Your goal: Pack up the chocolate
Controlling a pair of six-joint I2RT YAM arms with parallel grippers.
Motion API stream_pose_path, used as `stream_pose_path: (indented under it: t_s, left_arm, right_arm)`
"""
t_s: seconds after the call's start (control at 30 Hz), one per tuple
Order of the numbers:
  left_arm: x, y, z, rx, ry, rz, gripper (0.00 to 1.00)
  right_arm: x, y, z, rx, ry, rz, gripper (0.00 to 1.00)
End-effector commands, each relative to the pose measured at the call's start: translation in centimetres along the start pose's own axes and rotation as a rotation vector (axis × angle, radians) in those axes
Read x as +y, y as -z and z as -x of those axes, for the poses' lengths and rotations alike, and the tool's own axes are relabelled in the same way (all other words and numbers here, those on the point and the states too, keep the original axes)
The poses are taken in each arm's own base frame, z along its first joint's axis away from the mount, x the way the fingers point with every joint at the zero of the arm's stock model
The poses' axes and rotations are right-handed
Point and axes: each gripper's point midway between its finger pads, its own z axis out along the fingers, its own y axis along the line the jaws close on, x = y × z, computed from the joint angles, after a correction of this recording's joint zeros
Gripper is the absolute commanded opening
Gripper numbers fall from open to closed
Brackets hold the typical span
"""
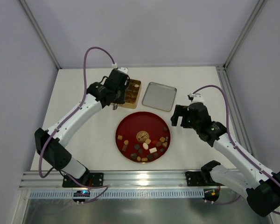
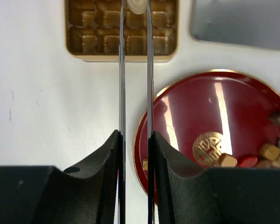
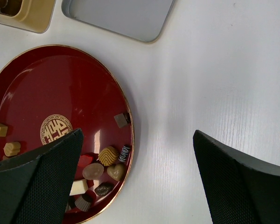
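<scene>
White tabletop (image 2: 37, 93); cream chocolate (image 2: 136, 6) between left fingers (image 2: 122, 70), long axis unclear

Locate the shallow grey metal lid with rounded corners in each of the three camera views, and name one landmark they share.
Top external: the shallow grey metal lid lies just right of centre, on the table beyond the plate.
Left wrist: top right corner, cropped by the picture edge.
Right wrist: top edge, left of centre, partly cropped.
Shared landmark: the round dark-red plate.
</scene>
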Motion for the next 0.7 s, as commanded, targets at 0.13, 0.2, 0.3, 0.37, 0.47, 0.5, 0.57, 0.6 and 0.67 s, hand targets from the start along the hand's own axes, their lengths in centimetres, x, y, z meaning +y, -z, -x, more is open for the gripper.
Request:
stream_pose_path:
  t_s: [0.13, 0.2, 0.3, 0.37, 0.47, 0.5, 0.57, 0.6, 0.67]
  left_arm:
    - [3.1, -4.6, 5.1, -0.051, 0.065, 0.064, 0.28]
    - [4.3, -5.8, 5.4, -0.041, 0.090, 0.084, 0.27]
    - [5.4, -7.1, 5.9, -0.031, 0.104, 0.097, 0.27]
    - [5.8, -7.8, 6.0, -0.021, 0.108, 0.108, 0.27]
    - [6.6, -8.2, 6.0, -0.013, 0.113, 0.118, 0.27]
    - [6.9, -8.4, 6.0, -0.011, 0.117, 0.121, 0.27]
    - [7.2, -8.5, 6.0, -0.004, 0.114, 0.126, 0.27]
    - [7.4, -8.6, 5.9, 0.001, 0.112, 0.130, 0.27]
    - [7.6, -8.8, 5.7, 0.011, 0.105, 0.136, 0.28]
  right_arm:
    - [0.9, 0.4, 2.0, -0.041, 0.007, 0.030, 1.00]
    - [1.0, 0.5, 2.1, -0.044, 0.008, 0.030, 1.00]
    - [0.9, 0.5, 2.0, -0.040, 0.008, 0.028, 1.00]
    - [0.8, 0.5, 1.8, -0.040, 0.009, 0.026, 1.00]
    - [0.7, 0.6, 1.7, -0.038, 0.007, 0.025, 1.00]
    - [0.7, 0.6, 1.7, -0.040, 0.006, 0.026, 1.00]
    - [0.7, 0.4, 1.5, -0.036, 0.005, 0.026, 1.00]
    - [0.7, 0.4, 1.6, -0.037, 0.004, 0.028, 1.00]
    - [0.8, 0.4, 1.4, -0.031, 0.002, 0.029, 1.00]
